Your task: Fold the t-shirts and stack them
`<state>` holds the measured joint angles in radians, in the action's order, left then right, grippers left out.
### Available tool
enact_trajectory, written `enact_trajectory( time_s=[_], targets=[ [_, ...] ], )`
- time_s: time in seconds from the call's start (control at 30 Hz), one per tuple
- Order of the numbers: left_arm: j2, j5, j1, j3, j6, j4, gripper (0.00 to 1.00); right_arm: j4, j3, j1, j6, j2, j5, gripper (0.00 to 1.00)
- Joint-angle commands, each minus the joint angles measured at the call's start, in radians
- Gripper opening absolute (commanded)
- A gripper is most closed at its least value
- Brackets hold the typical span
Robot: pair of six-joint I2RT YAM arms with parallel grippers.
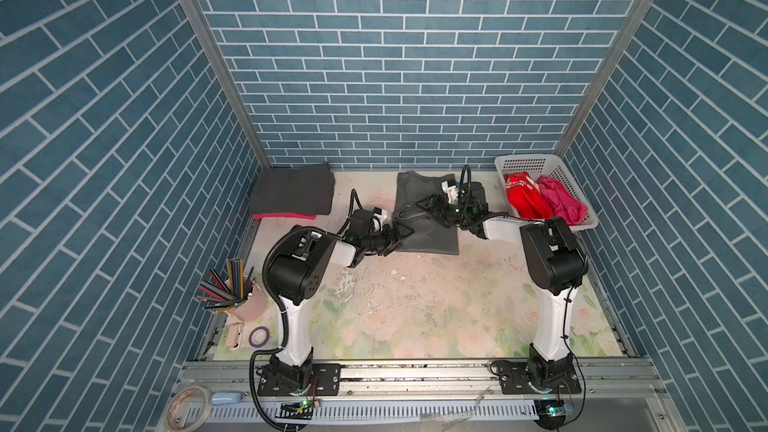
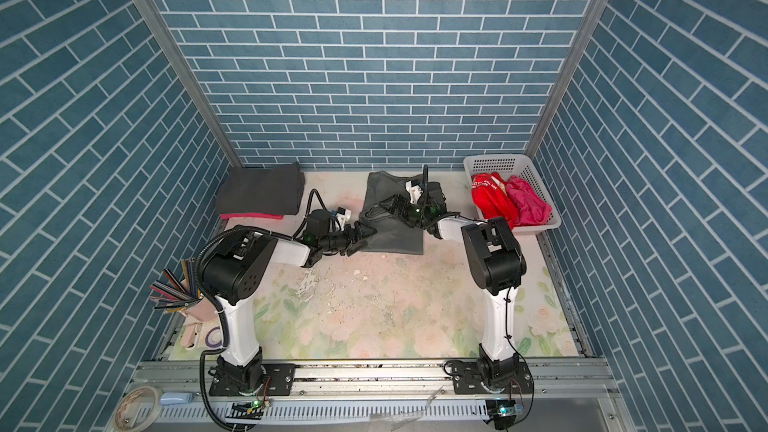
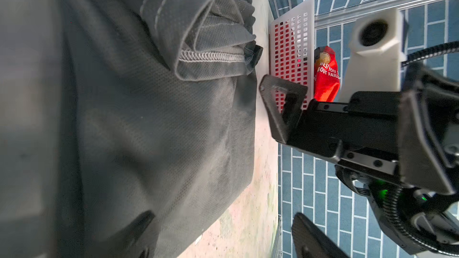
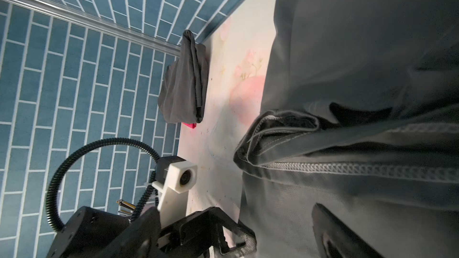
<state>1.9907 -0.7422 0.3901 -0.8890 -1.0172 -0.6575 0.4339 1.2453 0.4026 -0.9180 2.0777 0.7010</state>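
The large plain mid-grey t-shirt (image 1: pixel 432 238) (image 2: pixel 395 241) (image 3: pixel 149 120) (image 4: pixel 347 33) lies partly folded on the pale floral-printed desk (image 1: pixel 415 309), and both claws are at it. The left claw (image 1: pixel 397 239) (image 2: pixel 358 239) is released, its jaws spread wide at the shirt's near left corner. In the left wrist view one of its fingers (image 3: pixel 310 237) hangs clear of the cloth; whether the other touches the shirt cannot be told.

The right claw (image 1: pixel 417 209) (image 2: pixel 385 206) reaches in from the right and is also released. Its fingers (image 3: pixel 285 87) stand apart on either side of a bunched, hemmed fold of the grey cloth without pinching it.

Well to the left of the left claw and farther back, a folded charcoal t-shirt (image 1: pixel 293 193) (image 2: pixel 262 193) (image 4: pixel 183 88) rests on a folded magenta-pink t-shirt (image 1: pixel 284 216) (image 2: pixel 251 216).

Just to the right of the right claw stands a white perforated plastic basket (image 1: pixel 528 158) (image 2: pixel 494 157). It holds a crumpled red t-shirt with white lettering (image 1: pixel 524 197) (image 2: pixel 490 197), and a crumpled magenta-pink t-shirt (image 1: pixel 561 201) (image 2: pixel 528 201) touches its right side.

Nearer than the left claw, at the desk's left edge, is a pink cup of coloured pencils (image 1: pixel 251 305).
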Motion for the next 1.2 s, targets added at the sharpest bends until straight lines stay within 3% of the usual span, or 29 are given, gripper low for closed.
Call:
enact_trajectory(
  time_s=[0.0, 0.3, 0.87, 1.03, 1.17],
  targets=[
    [0.011, 0.025, -0.006, 0.062, 0.007, 0.128, 0.87, 0.104, 0.0, 0.01, -0.08, 0.038, 0.015, 0.96],
    [0.019, 0.02, -0.006, 0.053, 0.025, 0.148, 0.87, 0.188, 0.024, 0.027, -0.156, 0.135, 0.035, 0.96],
    [0.038, 0.02, -0.009, 0.049, 0.04, 0.177, 0.87, -0.002, 0.49, -0.09, -0.151, 0.335, 0.041, 0.96],
    [0.025, 0.023, -0.009, 0.032, 0.054, 0.197, 0.87, -0.082, 0.461, -0.11, -0.064, 0.249, 0.05, 0.96],
    [-0.044, 0.095, -0.005, -0.027, 0.112, 0.317, 0.87, -0.136, 0.291, -0.108, 0.048, 0.074, 0.0, 0.97]
  ],
)
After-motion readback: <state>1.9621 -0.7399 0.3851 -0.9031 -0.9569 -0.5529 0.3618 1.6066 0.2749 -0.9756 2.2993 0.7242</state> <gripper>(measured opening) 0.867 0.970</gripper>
